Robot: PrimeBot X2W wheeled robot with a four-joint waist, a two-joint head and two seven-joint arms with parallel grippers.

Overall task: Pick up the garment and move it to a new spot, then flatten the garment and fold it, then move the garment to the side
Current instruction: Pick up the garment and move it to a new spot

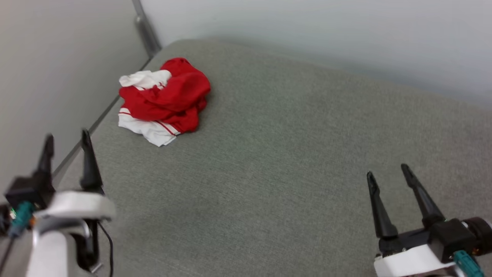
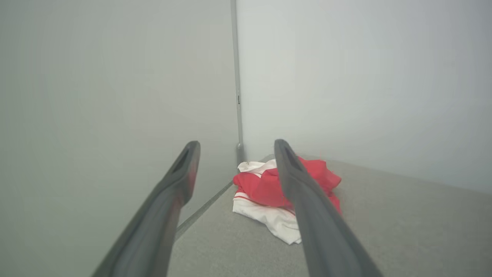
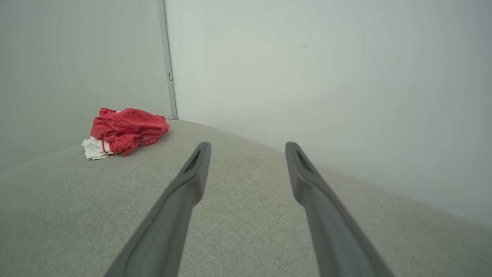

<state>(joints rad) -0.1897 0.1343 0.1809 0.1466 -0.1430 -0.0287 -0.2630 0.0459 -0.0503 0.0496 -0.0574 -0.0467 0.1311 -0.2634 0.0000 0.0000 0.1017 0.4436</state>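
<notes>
Garment (image 1: pixel 165 98) crumpled; likely soft, light, limp; best pinch raised red fold on top; left gripper (image 1: pixel 67 133), right gripper (image 1: pixel 386 169): jaws released, empty

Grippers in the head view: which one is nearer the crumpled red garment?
The left gripper: the garment lies near the left wall, ahead of its open fingers. The right gripper sits far across the grey surface at lower right.
</notes>
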